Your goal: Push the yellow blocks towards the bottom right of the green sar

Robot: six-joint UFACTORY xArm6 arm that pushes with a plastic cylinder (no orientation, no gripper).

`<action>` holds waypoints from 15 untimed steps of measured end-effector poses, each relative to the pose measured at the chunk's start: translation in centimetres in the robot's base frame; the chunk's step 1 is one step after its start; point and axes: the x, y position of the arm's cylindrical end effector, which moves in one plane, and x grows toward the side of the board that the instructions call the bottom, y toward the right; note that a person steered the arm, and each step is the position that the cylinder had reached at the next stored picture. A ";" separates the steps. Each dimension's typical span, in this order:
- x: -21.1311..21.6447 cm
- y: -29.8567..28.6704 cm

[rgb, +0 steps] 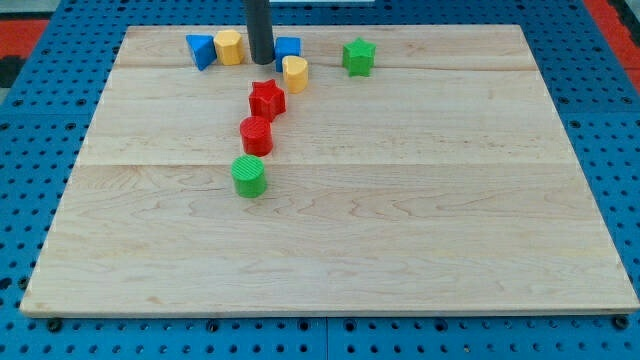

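The wooden board (400, 220) fills most of the view. The dark rod comes down near the top edge, my tip (262, 61) resting on the wood – it is a bare rod with nothing to open or close, and it holds nothing. One yellow hexagonal block (229, 47) sits just beside the tip at ten o'clock; the yellow heart-shaped block (295, 73) lies close at four o'clock. The green star (359, 57) stands at three o'clock, further off – well apart from both yellow blocks.

Pale smooth wooden board (400, 230), ridged matt plastic blocks, perforated blue base (30, 200)
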 end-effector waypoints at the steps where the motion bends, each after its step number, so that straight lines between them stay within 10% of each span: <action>1: -5.5 -2.8; 3: -3.2 -11.7; 7: -2.2 -3.4; 9: 4.9 5.9; 11: 5.2 2.6; 12: 6.8 11.3; 15: 6.5 3.3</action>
